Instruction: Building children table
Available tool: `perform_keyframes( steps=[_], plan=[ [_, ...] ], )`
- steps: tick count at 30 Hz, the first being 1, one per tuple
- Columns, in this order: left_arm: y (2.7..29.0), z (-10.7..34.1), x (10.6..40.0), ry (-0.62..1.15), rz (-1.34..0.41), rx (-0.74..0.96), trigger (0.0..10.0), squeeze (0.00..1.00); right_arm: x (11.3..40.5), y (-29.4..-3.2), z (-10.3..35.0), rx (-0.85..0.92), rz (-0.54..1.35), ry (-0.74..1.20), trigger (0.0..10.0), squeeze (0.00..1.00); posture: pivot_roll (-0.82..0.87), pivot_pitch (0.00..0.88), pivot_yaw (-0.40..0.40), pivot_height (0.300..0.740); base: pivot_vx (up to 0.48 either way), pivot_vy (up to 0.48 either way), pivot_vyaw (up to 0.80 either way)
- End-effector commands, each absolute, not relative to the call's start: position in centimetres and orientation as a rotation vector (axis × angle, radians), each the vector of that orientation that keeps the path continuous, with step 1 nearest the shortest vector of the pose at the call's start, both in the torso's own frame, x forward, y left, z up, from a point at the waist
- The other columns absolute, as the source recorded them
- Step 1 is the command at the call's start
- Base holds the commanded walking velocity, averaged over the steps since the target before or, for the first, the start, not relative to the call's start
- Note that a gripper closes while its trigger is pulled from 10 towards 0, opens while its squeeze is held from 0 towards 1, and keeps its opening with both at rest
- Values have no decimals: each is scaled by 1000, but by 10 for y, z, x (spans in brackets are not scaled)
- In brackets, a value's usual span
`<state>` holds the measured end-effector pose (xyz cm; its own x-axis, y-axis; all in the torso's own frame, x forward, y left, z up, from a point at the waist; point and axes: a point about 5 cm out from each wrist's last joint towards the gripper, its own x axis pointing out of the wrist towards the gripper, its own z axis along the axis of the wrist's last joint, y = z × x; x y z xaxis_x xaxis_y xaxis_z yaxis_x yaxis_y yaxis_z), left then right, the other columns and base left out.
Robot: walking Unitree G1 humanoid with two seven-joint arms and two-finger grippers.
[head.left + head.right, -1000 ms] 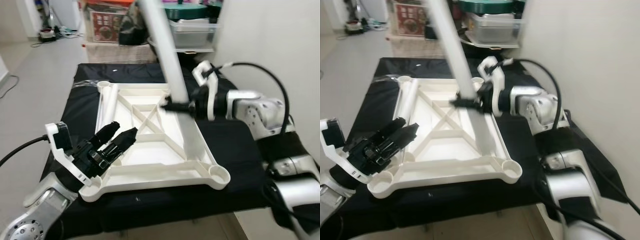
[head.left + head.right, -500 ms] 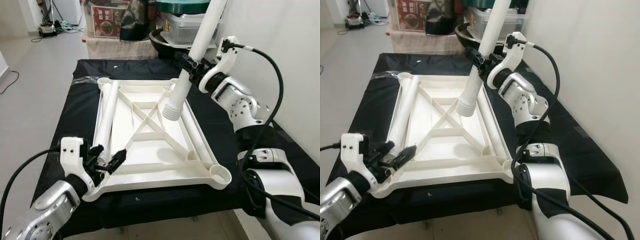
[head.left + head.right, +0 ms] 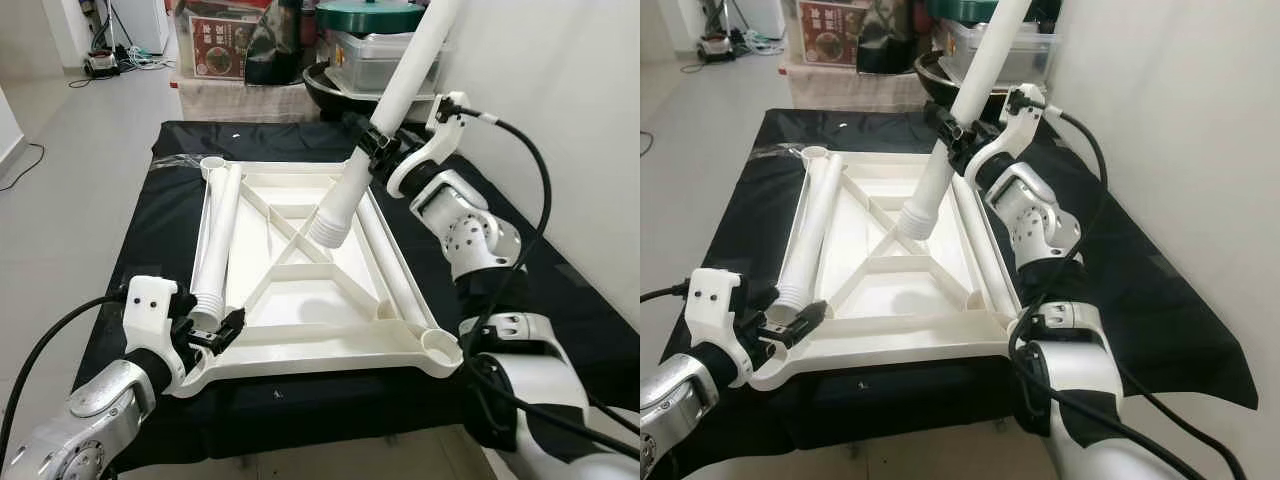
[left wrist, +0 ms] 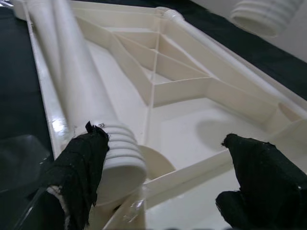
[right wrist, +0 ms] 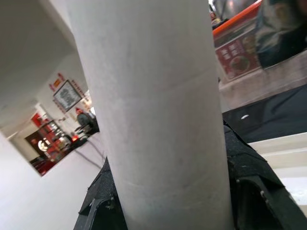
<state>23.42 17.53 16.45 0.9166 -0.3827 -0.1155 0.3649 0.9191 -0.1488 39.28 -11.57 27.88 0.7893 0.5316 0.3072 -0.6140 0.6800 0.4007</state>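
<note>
A white plastic tabletop (image 3: 300, 340) lies upside down on a black-covered table, ribs facing up. My right gripper (image 3: 372, 147) is shut on a long white table leg (image 3: 385, 110), held tilted in the air; its threaded end (image 3: 327, 228) hangs over the middle of the frame. A second white leg (image 3: 216, 240) lies along the frame's left side, threaded end (image 4: 117, 153) toward me. My left gripper (image 3: 208, 333) is open at the near-left corner, its fingers (image 4: 79, 163) on either side of that threaded end.
The black cloth (image 3: 150, 260) covers the table around the frame. Behind the table stand a dark bowl (image 3: 330, 90), a clear lidded box (image 3: 375, 55) and a red-printed carton (image 3: 218, 45). A white wall (image 3: 560, 120) runs along the right; open floor (image 3: 60, 180) lies to the left.
My right gripper has swung the leg higher and leftward, bringing its threaded end nearer the frame's centre. My left gripper has come down to the near-left corner.
</note>
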Motion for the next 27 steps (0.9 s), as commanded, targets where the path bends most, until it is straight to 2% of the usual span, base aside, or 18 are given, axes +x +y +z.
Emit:
perform_keyframes(
  steps=[1, 4, 8, 13, 18, 20, 22, 23, 27],
  plan=[
    [170, 170, 233, 116, -433, -130, 10000, 0, 389, -112, 284, 511, 699, -201, 10000, 0, 125, 0, -91, 740, 0, 0, 0],
    [161, 186, 229, 50, -524, -90, 10000, 0, 379, -97, 282, 479, 839, -189, 10000, 0, 125, 0, -96, 740, 0, 0, 0],
    [151, 199, 223, 24, -602, -66, 10000, 0, 374, -90, 281, 466, 895, -178, 10000, 0, 129, 0, -96, 740, 0, 0, 0],
    [147, 208, 222, -22, -619, -53, 10000, 0, 370, -84, 283, 473, 961, -180, 10000, 0, 130, 0, -97, 740, 0, 0, 0],
    [150, 202, 225, -8, -622, -56, 10000, 0, 359, -78, 284, 476, 1078, -187, 10000, 0, 121, 0, -95, 740, 0, 0, 0],
    [154, 195, 228, 19, -640, -70, 10000, 0, 340, -71, 289, 476, 1275, -198, 10000, 0, 117, 0, -92, 740, 0, 0, 0],
    [154, 195, 228, 19, -640, -70, 10000, 0, 340, -71, 289, 476, 1275, -198, 10000, 0, 117, 0, -92, 740, 0, 0, 0],
    [156, 193, 229, 28, -645, -69, 10000, 0, 330, -69, 290, 468, 1357, -199, 10000, 0, 117, 0, -92, 740, 0, 0, 0],
    [157, 192, 232, 33, -662, -73, 10000, 0, 319, -64, 288, 449, 1436, -188, 10000, 0, 112, 0, -87, 740, 0, 0, 0]
  ],
)
